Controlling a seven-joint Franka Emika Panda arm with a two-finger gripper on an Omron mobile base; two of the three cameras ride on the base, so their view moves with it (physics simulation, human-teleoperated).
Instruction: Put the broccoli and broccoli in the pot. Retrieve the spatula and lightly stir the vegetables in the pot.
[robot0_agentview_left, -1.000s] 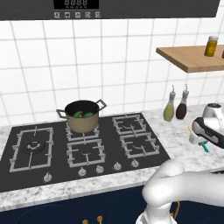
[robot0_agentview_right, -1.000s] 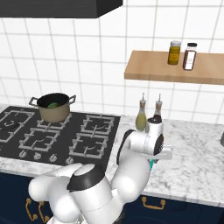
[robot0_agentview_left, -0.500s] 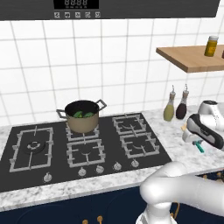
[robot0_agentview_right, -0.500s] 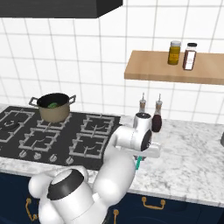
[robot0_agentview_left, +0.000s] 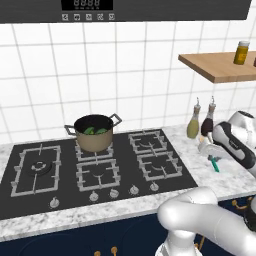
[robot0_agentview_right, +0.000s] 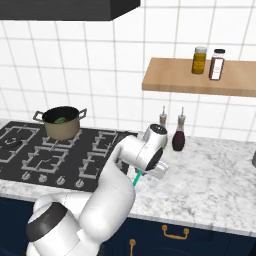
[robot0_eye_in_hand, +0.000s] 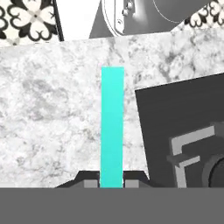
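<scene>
Broccoli: green pieces (robot0_agentview_left: 94, 131) lie inside the pot; from the right side green (robot0_agentview_right: 60, 120) shows there too. Whether both florets are in cannot be told for sure, but none lies out on the stove or counter, so I judge the first step done.
Pot: the pot (robot0_agentview_left: 93, 136) stands on the far burner of the stove (robot0_agentview_left: 30, 185), left of middle, upright, with no lid.
Spatula: its teal handle (robot0_eye_in_hand: 112, 127) runs straight up from between the fingertips in the hand view; a short teal stretch (robot0_agentview_right: 136, 178) hangs below the hand in the right base view and shows at (robot0_agentview_left: 214, 163) from the left. The blade is hidden.
Gripper: the gripper (robot0_eye_in_hand: 112, 183) is clenched on the spatula handle, a fingertip (robot0_eye_in_hand: 90, 183) pressed on each side.
Position: the hand is over the marble counter (robot0_agentview_right: 220, 175) right of the stove, near two bottles (robot0_agentview_left: 200, 125) by the far wall, well apart from the pot.
Lift: whether the spatula is clear of the counter cannot be told.
Done: vegetables in, as far as seen; spatula grasped.
Left: carry the spatula left across the stove to the pot, lower the blade in, stir lightly.
Risk: the grip is near one end of a thin handle, so it may swing on the way.
</scene>
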